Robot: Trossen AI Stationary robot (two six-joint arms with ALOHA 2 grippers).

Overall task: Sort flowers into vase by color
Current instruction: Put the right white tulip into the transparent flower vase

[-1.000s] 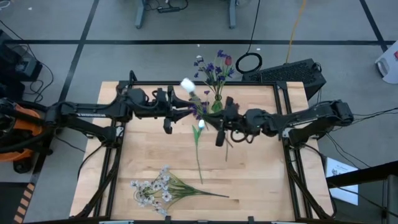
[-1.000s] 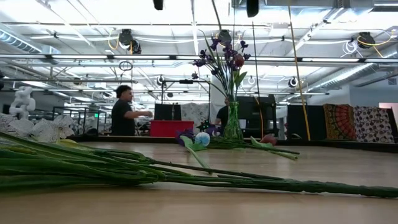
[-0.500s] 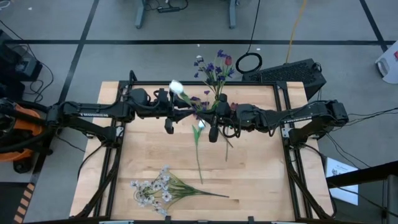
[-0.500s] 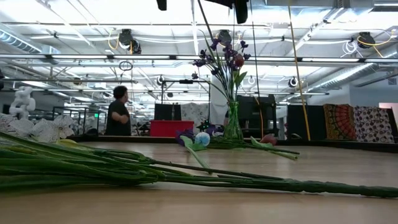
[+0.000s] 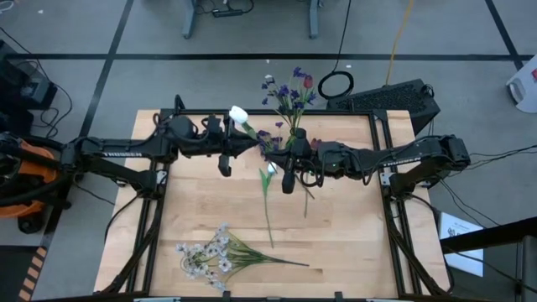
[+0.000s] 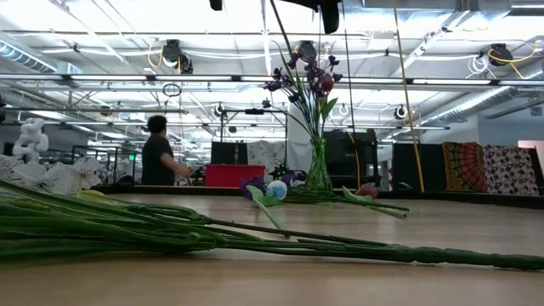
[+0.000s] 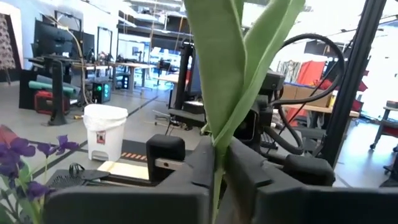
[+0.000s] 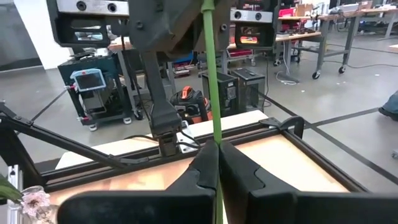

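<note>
We are reaching both arms in from opposite sides, meeting over the far middle of the table. Our left gripper (image 5: 249,141) is pointing toward the right arm, its fingers (image 7: 193,180) pinching together on a green stem. Our right gripper (image 5: 295,156) is facing it close by, its fingers (image 8: 202,171) pressing shut on the same stem.

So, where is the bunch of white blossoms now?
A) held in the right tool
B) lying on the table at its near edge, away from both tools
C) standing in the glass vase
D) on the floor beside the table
B: in the high view the white blossom bunch lies flat on the wooden table near its front edge, while the left tool and right tool work up by the vase.
</note>
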